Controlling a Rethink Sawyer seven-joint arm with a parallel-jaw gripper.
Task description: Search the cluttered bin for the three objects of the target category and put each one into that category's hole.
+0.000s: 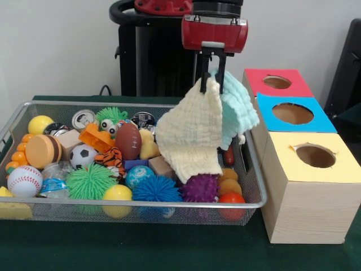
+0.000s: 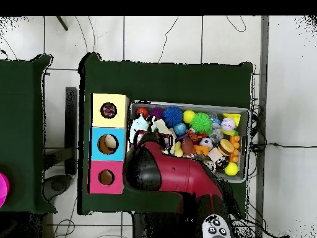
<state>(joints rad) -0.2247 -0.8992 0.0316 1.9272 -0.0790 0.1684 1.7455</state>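
The black-fingered red gripper (image 1: 212,84) is pinching a pale yellow muslin cloth (image 1: 189,135) and a mint green cloth (image 1: 240,110), dangling them above the wire mesh bin's (image 1: 135,210) box-side end. Neither is reaching a hole yet, so the dropping, probably into the blue-topped hole (image 1: 292,113), is remaining.

I count two cloths (image 1: 192,138) in my pincer (image 1: 212,84), three holes (image 1: 292,113), one baseball (image 1: 24,180), one football (image 1: 128,141).

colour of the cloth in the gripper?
Pale yellow cloth, with a mint one behind; clearest in front view.
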